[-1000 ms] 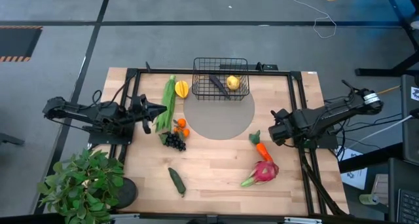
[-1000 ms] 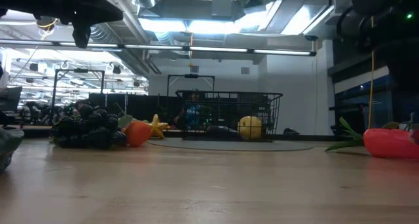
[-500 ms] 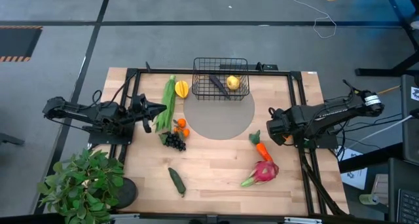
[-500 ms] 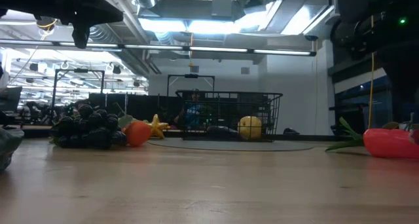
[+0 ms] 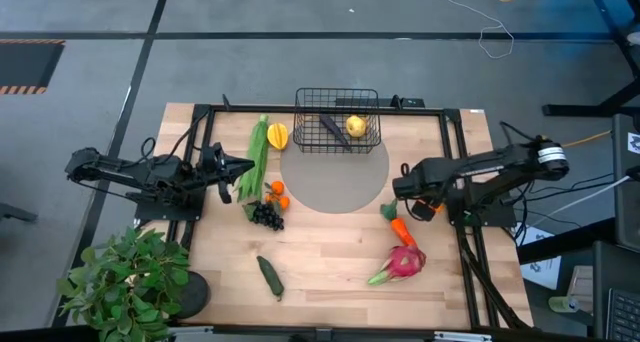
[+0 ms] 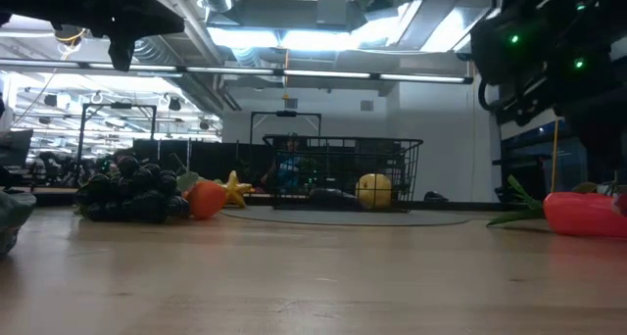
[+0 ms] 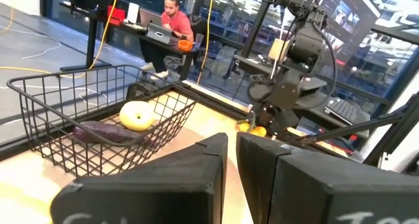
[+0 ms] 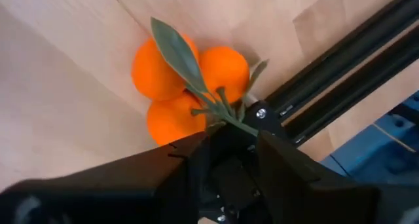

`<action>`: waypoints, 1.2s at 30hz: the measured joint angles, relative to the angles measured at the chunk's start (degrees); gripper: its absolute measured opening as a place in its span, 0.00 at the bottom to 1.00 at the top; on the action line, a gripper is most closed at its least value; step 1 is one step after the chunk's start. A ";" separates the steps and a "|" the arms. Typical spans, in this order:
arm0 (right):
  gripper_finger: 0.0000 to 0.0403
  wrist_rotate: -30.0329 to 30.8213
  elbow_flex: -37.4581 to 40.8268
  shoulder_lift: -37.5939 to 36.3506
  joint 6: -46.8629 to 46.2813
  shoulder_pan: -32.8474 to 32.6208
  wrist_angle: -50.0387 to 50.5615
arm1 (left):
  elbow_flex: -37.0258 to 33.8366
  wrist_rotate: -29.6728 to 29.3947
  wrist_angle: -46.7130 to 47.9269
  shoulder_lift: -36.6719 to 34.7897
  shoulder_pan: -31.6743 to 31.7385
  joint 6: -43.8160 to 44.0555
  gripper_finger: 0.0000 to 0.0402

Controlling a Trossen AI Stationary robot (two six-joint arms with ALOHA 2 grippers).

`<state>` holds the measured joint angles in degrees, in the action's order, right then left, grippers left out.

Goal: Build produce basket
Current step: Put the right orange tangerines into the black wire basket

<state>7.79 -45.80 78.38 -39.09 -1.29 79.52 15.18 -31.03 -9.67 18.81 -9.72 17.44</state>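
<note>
The black wire basket [image 5: 337, 120] stands at the far middle of the table on the edge of a grey round mat [image 5: 335, 182]. It holds a purple eggplant [image 5: 330, 127] and a yellow fruit [image 5: 355, 126]. My right gripper [image 5: 400, 187] is part open over a cluster of three small oranges [image 8: 177, 86], beside the right rail. The cluster also shows in the left wrist view [image 7: 252, 128]. My left gripper [image 5: 245, 167] is shut and empty beside the corn [image 5: 258, 154]. The dragon fruit [image 5: 403, 262] lies near the carrot [image 5: 401, 229]. My right gripper is part open over the orange cluster's green stem [image 8: 226, 116], where the leaf and the three fruits meet. The fingers point down at the table. The oranges lie on the table below the fingertips [image 8: 196, 155].
A yellow starfruit [image 5: 277, 136], a second orange cluster [image 5: 277, 192], dark grapes [image 5: 266, 215] and a cucumber [image 5: 270, 277] lie on the table's left half. A leafy potted plant [image 5: 130, 282] stands at the near left corner. Black frame rails [image 5: 465, 242] run along the table's sides.
My right gripper has come down a little, still beside the right rail, carrying nothing.
</note>
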 joint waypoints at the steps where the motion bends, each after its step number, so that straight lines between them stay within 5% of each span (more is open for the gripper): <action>1: 0.30 0.00 0.00 0.73 0.86 0.24 -0.21 | 0.00 0.00 0.00 0.00 0.00 -0.04 0.06; 27: 0.30 -1.65 -0.03 17.97 9.32 2.59 -4.56 | 0.00 0.00 0.24 0.00 0.00 -0.08 0.06; 36: 0.02 -4.02 -0.81 18.21 6.36 2.57 -3.77 | 0.00 0.00 0.24 0.00 0.00 -0.10 0.06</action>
<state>3.77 -46.61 96.59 -32.72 1.28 75.75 15.18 -31.03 -9.43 18.81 -9.72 17.34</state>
